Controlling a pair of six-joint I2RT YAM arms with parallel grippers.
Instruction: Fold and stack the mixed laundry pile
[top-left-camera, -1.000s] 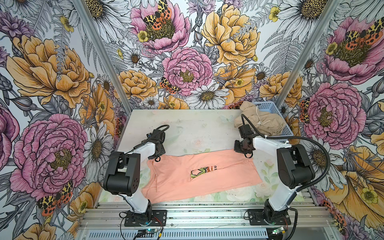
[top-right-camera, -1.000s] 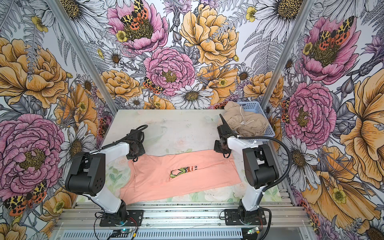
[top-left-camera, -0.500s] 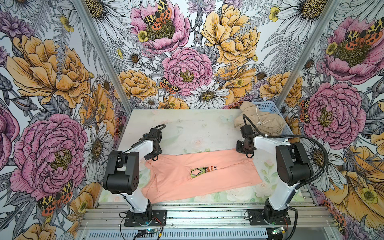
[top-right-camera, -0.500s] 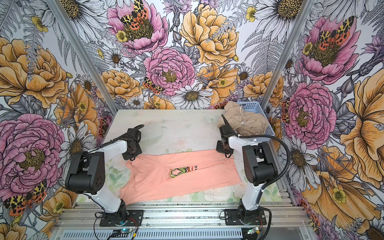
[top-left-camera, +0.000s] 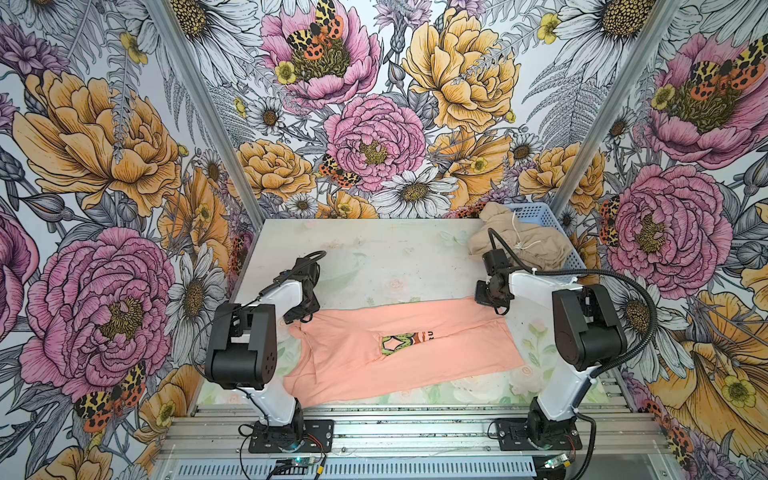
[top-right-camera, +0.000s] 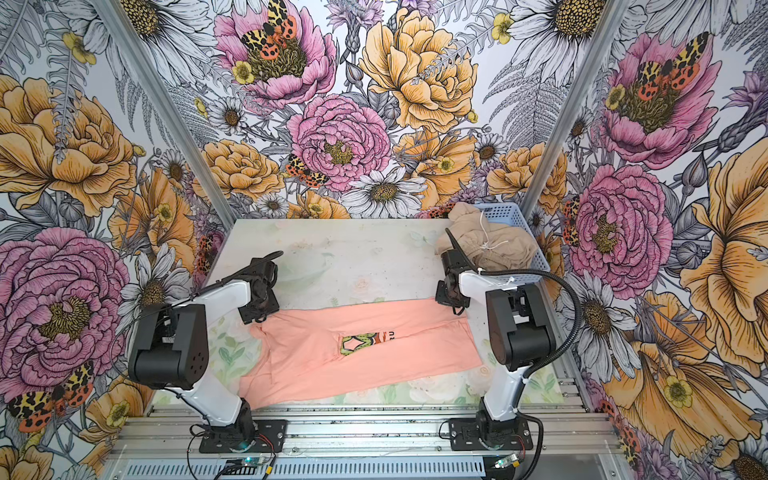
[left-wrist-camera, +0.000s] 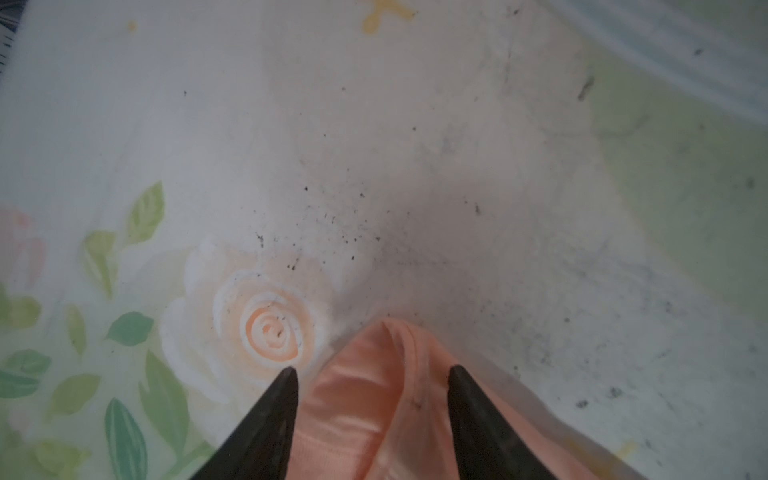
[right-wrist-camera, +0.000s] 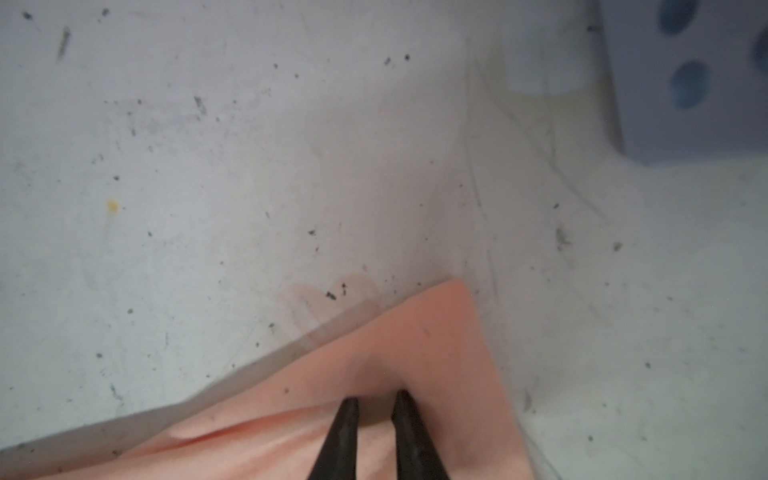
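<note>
Top view, one T-shirt (top-left-camera: 353, 357), one beige garment (top-left-camera: 528, 245), one basket (top-left-camera: 536, 212)

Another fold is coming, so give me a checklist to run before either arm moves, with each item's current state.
1. Left gripper open: ok, fingers apart astride a corner of the shirt.
2. Right gripper gripping the shirt: cannot tell, fingers nearly together over fabric.
3. Shirt folded into a long strip on the table: ok.
4. Beige garment apart from the shirt, heaped in the basket: ok.
</note>
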